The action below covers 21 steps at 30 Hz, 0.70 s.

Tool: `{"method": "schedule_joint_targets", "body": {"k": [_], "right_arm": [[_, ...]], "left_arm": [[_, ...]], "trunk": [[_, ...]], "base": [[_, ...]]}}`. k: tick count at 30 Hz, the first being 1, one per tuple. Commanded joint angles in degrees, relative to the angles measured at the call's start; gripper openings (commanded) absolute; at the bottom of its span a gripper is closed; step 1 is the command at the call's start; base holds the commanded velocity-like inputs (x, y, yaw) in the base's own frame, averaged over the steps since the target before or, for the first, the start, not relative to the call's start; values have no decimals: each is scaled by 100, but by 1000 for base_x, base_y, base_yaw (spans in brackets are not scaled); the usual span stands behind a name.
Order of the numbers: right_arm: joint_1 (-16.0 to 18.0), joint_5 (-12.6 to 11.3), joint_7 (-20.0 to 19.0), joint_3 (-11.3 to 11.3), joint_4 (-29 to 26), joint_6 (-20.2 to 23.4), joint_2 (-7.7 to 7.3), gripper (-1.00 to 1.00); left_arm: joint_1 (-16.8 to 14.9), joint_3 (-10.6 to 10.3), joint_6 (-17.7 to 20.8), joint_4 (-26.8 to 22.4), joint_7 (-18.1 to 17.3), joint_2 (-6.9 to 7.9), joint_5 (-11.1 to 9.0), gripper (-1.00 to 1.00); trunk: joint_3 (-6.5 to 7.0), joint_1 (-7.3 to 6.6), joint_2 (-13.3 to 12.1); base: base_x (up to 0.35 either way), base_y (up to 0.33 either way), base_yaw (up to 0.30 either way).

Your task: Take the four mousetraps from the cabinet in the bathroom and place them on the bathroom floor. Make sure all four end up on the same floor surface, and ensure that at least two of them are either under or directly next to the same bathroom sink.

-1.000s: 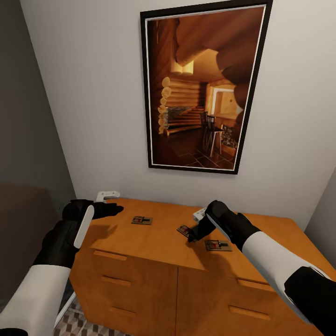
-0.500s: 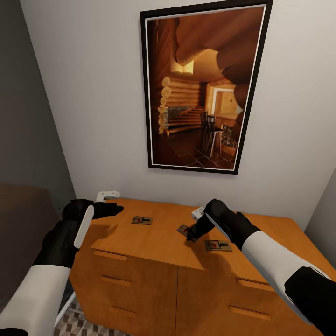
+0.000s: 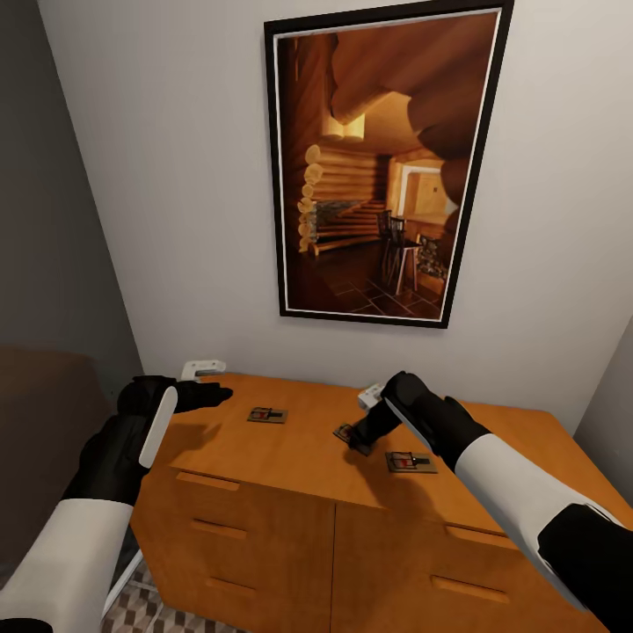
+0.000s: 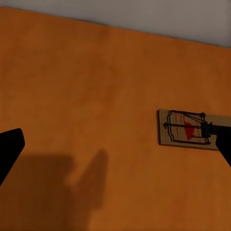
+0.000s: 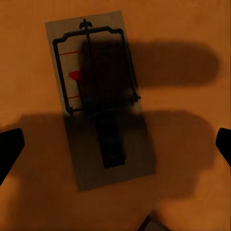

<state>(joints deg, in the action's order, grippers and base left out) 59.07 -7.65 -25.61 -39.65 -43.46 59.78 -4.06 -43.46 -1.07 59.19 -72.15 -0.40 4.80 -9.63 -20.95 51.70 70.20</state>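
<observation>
Head view: the orange-brown wooden cabinet [image 3: 352, 519] with bar-handled drawers stands against a pale wall under a black-framed picture of a log-cabin interior [image 3: 382, 167]. Three small flat wooden mousetraps lie on its top: the left mousetrap [image 3: 267, 414] near the left arm, the middle mousetrap [image 3: 345, 432] partly covered by the right gripper [image 3: 359, 444], and the right mousetrap [image 3: 411, 462] just beside that arm's forearm. A small white part of the right wrist shows behind it, and a white part of the left wrist shows near the cabinet's back left corner. The left gripper [image 3: 215, 394] hovers over the left end of the cabinet top. A strip of cube-patterned bathroom floor [image 3: 149, 607] shows at lower left.

Left wrist view: dark fingertips [image 4: 9, 151] stand wide apart, jaws released, with the left mousetrap lying flat ahead.

Right wrist view: jaws spread and released directly above the middle mousetrap, whose wire frame and red mark lie under the gripper's shadow; no contact is visible.
</observation>
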Motion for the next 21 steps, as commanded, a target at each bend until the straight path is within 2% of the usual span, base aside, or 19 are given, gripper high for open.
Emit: {"method": "schedule_joint_targets", "body": {"k": [1, 21], "right_arm": [[8, -54, 30, -27, -39, 22, -7, 100], [7, -52, 38, -26, -177, 22, -7, 100]], "left_arm": [[-5, -7, 22, -3, -4, 4, -4, 100], [-5, -7, 22, -1, -4, 9, -10, 100]], "trunk": [[-7, 0, 5], [-7, 0, 5]], "base": [[0, 0, 0], [0, 0, 0]]}}
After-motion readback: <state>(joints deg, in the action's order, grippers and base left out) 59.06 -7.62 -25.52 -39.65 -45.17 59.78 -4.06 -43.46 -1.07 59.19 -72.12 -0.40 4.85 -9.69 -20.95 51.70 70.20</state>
